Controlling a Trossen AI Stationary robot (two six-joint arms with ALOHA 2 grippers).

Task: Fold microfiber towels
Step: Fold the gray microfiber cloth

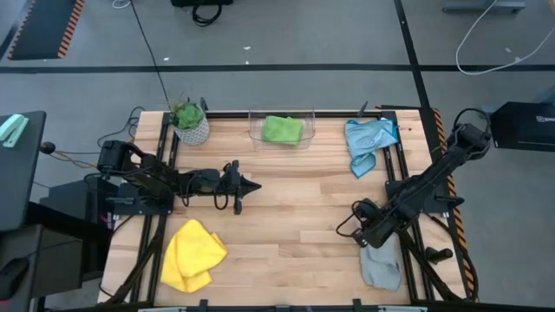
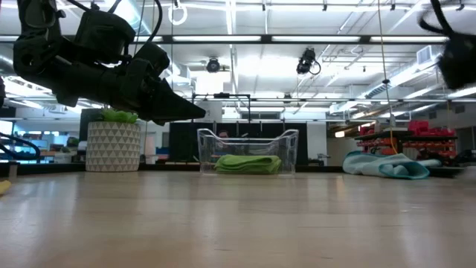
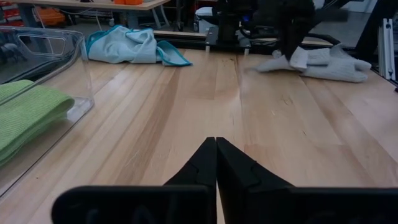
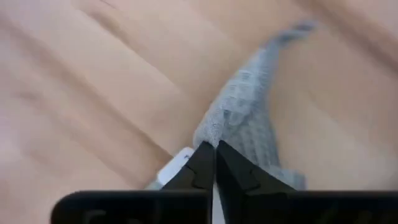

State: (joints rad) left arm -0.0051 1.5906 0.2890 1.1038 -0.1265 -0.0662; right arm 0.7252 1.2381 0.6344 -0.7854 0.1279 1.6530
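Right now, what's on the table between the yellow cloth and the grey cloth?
Nothing: the high view shows bare wood between the yellow towel and the grey towel.

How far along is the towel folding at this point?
Done: the green towel lies folded in the clear bin. In hand: the right gripper is shut on a corner of the grey towel. Left: the yellow towel and blue towel lie crumpled. The left gripper waits shut mid-table.

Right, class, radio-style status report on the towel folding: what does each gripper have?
Right gripper shut on grey towel at table's right edge. Left gripper shut, empty, hovering mid-table. Nothing in the way.
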